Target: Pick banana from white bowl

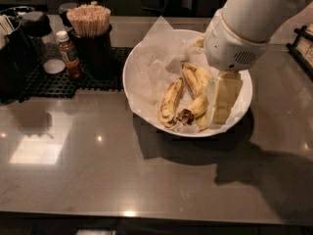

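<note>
The white bowl [142, 58], lined with crumpled white paper, stands at the middle of the dark counter. Bananas lie in its middle. The large curved yellow banana [193, 85] runs from the bowl's centre down to a dark tip near the front. A shorter brown-bruised banana [170, 102] lies to its left. My gripper [221, 102], cream-coloured below a big white wrist, hangs inside the bowl's right half. It is right beside the curved banana's right side and hides part of the fruit there.
A black mat [73, 80] at the back left holds a cup of wooden stir sticks [91, 33], a small brown sauce bottle [69, 55] and a black container [14, 58]. A dark rack [304, 45] stands at the far right edge.
</note>
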